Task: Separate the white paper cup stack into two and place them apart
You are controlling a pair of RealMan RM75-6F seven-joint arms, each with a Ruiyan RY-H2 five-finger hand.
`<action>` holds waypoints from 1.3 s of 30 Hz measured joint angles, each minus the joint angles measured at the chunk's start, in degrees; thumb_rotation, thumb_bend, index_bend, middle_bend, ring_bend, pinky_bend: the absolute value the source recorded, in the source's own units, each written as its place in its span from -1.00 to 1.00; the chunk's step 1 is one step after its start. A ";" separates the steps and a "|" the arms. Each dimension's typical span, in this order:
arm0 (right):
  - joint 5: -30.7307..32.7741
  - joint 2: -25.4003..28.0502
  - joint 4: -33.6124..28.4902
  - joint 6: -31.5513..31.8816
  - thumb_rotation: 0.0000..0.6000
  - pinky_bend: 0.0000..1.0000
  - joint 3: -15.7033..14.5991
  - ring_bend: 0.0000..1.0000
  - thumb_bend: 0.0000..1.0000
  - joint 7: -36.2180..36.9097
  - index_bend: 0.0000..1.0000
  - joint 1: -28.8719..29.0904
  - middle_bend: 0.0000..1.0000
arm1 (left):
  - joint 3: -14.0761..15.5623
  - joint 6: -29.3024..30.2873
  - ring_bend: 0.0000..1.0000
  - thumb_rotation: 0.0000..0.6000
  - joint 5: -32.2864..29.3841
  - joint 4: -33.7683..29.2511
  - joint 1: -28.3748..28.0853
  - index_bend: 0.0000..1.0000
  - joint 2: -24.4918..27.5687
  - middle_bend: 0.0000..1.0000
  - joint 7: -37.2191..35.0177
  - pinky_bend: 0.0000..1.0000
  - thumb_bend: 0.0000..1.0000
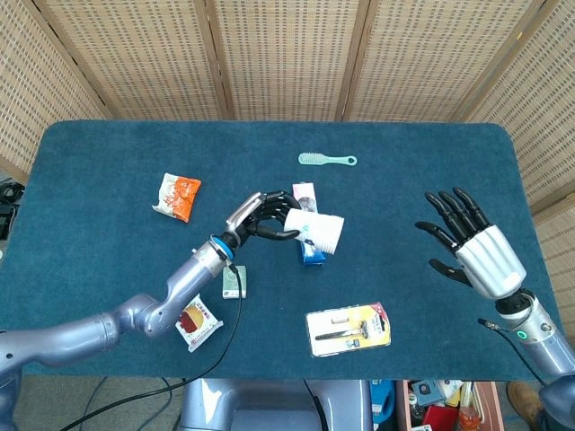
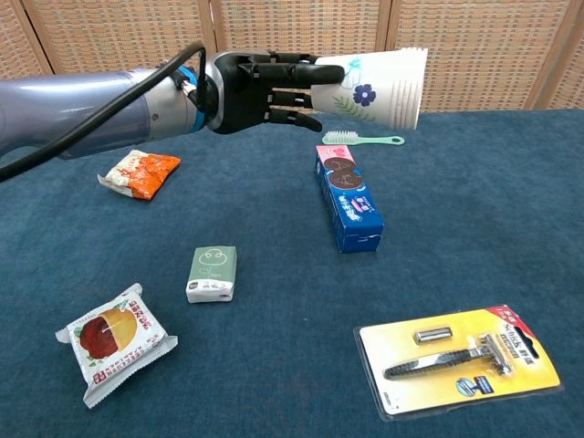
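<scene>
My left hand (image 1: 262, 215) (image 2: 260, 89) grips the white paper cup stack (image 1: 316, 232) (image 2: 376, 86) by its base end. The stack is held sideways in the air with its mouth pointing right; it has a blue flower print. In the head view it hangs over the blue box (image 1: 311, 254) at the table's middle. My right hand (image 1: 472, 247) is raised at the right side with fingers spread and nothing in it, well apart from the cups. The chest view does not show the right hand.
On the blue cloth table (image 1: 422, 180) lie an orange snack packet (image 1: 176, 196), a green brush (image 1: 327, 160), a small green pack (image 2: 212, 273), a red-and-white snack bag (image 2: 111, 340) and a carded razor (image 1: 348, 329).
</scene>
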 measured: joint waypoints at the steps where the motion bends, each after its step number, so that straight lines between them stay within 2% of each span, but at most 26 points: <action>1: -0.17 0.02 -0.04 -0.06 1.00 -1.00 0.04 -1.00 -0.65 0.03 -0.34 0.41 -0.79 | -0.10 -0.17 -0.16 1.00 -0.16 0.32 -0.32 0.01 -0.31 -0.03 0.20 -0.09 -0.27; 9: -1.98 -0.33 -0.74 -1.63 1.00 -1.00 0.09 -1.00 -0.59 -0.60 -0.31 4.84 -0.78 | -1.42 -1.79 -0.16 1.00 -2.09 2.95 -3.02 0.01 -3.24 -0.03 1.46 -0.09 -0.27; 19: -2.79 -5.57 2.76 -3.12 1.00 -1.00 -0.43 -1.00 -0.50 0.44 -0.24 9.98 -0.76 | -2.54 -2.95 -0.16 1.00 -3.29 3.07 -3.26 0.01 -5.04 -0.03 0.77 -0.09 -0.27; 39: -1.38 -9.06 3.58 -3.98 1.00 -0.99 -1.09 -1.00 -0.23 -0.50 -0.02 13.97 -0.68 | -3.07 -4.19 -0.15 1.00 -2.63 3.85 -2.90 0.01 -6.53 -0.03 0.55 -0.09 -0.27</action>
